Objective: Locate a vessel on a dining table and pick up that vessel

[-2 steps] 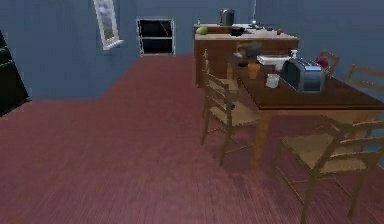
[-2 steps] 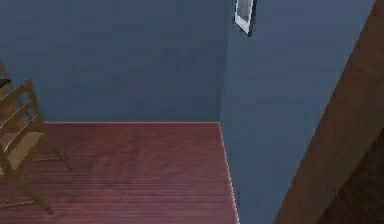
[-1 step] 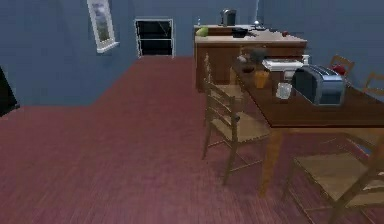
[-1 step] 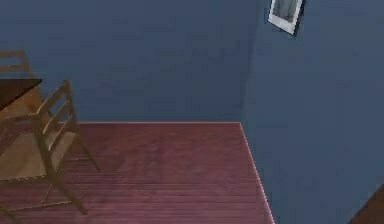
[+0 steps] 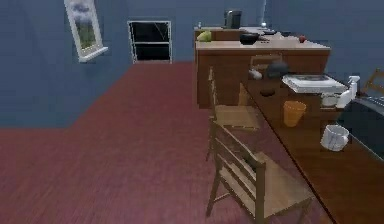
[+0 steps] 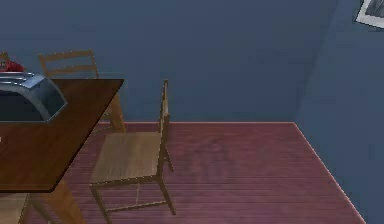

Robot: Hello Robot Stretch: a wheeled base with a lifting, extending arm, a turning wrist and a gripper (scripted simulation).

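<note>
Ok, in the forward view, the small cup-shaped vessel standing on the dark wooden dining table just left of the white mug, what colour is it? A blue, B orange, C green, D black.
B: the small orange cup stands on the dark wooden dining table, left of the white mug and a little farther up the picture.

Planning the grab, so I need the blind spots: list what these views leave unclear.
Forward view: white vessel on the dining table, too small to tell mug from pot.
Forward view: dark things on the counter, too small to name.
Arm side view: grey appliance, cut off by the left edge.
Arm side view: red thing behind it, mostly hidden.
Arm side view: wall picture, cut by the top corner.
</note>
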